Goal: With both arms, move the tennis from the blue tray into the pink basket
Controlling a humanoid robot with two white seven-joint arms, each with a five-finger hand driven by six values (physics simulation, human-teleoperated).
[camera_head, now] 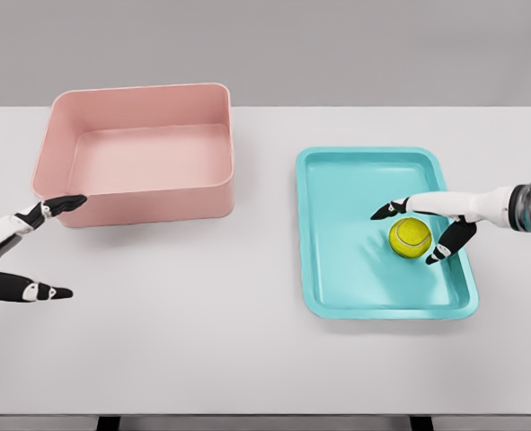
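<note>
Nearest the camera, the left robot hand [27,251] hovers over the near-left counter [202,341], fingers spread and holding nothing, one fingertip close to the near-left corner of the pink basket [139,153]. On the right, the blue tray [337,296] lies flat, long axis running near to far. The tennis ball [410,237] rests inside it, right of centre; being round, it shows no heading or long axis. The right robot hand [431,229] brackets the ball, fingers apart on its far and near-right sides, not visibly clamped. Assessment: the grasp step is in hand. The next move calls for closing on the ball, then lifting clear of the tray rim.
</note>
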